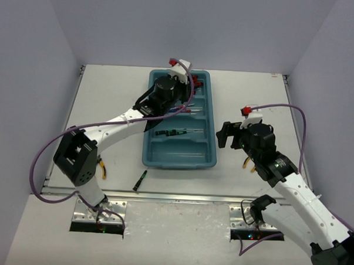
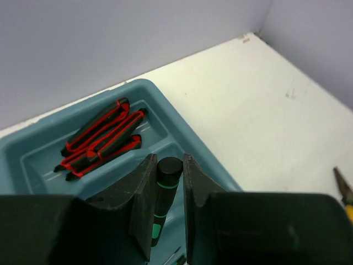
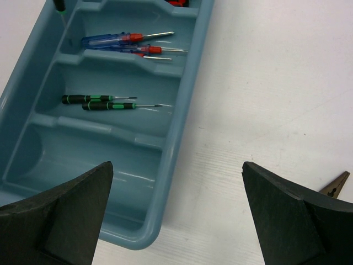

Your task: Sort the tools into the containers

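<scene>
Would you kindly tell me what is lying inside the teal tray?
Far compartment: utility knives; next, blue and red-handled screwdrivers; third, two black-green screwdrivers; nearest compartment: nothing visible. The left arm covers part of the far compartments from above.

Light was bright and even, shadows were faint and soft, tray (image 3: 175, 130) showed mild sheen, near fingers (image 3: 60, 221) looked blurred.

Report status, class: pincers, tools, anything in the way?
Left pincer shut on black-green screwdriver over tray. Right pincer open, empty. On table: loose screwdriver, pliers. No obstruction seen.
</scene>
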Available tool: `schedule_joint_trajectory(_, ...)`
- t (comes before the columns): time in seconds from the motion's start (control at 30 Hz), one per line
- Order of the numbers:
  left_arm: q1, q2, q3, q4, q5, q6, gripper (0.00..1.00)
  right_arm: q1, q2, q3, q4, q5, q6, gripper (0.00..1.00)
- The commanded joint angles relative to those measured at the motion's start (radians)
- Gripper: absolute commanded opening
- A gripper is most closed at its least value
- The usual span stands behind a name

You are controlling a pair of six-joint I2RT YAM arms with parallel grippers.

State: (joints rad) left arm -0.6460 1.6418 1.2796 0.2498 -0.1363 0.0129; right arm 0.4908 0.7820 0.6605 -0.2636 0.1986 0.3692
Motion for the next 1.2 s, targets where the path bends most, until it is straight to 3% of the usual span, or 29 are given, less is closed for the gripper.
schedule_joint_trajectory(0.0, -0.006, -0.059, -0.056, -0.124, 0.174, 0.404, 0.00, -0.001, -0.017, 0.013, 0.030, 0.011, -0.005, 0.99)
schedule_joint_trajectory(0.17, -0.008, -0.016, -0.071, -0.249, 0.246, 0.571, 0.00, -0.001, -0.030, 0.008, 0.033, 0.021, -0.007, 0.99)
schedule_joint_trajectory(0.33, -0.017, 0.019, -0.091, -0.308, 0.330, 0.573, 0.00, 0.000, -0.036, 0.001, 0.037, 0.022, -0.010, 0.99)
schedule_joint_trajectory(0.4, -0.022, 0.035, -0.090, -0.312, 0.361, 0.568, 0.04, -0.001, -0.035, -0.002, 0.040, 0.024, -0.010, 0.99)
schedule_joint_trajectory(0.53, -0.026, 0.081, -0.032, -0.377, 0.386, 0.527, 0.38, 0.000, -0.033, -0.002, 0.040, 0.022, -0.012, 0.99)
schedule_joint_trajectory(0.67, -0.038, 0.026, -0.020, -0.361, 0.369, 0.467, 0.58, -0.001, -0.032, -0.004, 0.040, 0.025, -0.013, 0.99)
schedule_joint_trajectory(0.77, -0.045, -0.045, 0.002, -0.343, 0.348, 0.415, 0.67, 0.000, -0.027, -0.004, 0.042, 0.027, -0.015, 0.99)
schedule_joint_trajectory(0.87, -0.050, -0.121, 0.041, -0.342, 0.247, 0.306, 0.94, 0.000, -0.026, -0.004, 0.043, 0.029, -0.015, 0.99)
schedule_joint_trajectory(0.9, -0.050, -0.158, 0.062, -0.354, 0.163, 0.254, 0.98, 0.000, -0.028, -0.006, 0.043, 0.032, -0.016, 0.99)
schedule_joint_trajectory(1.0, -0.050, -0.245, 0.099, -0.433, -0.089, 0.040, 1.00, -0.001, -0.032, -0.008, 0.043, 0.049, -0.019, 0.99)
schedule_joint_trajectory(1.07, -0.047, -0.334, 0.098, -0.598, -0.240, -0.311, 1.00, -0.001, -0.035, -0.009, 0.043, 0.062, -0.019, 0.99)
schedule_joint_trajectory(1.17, -0.018, -0.441, 0.045, -0.714, -0.139, -0.396, 1.00, 0.000, -0.036, -0.007, 0.042, 0.061, -0.018, 0.99)
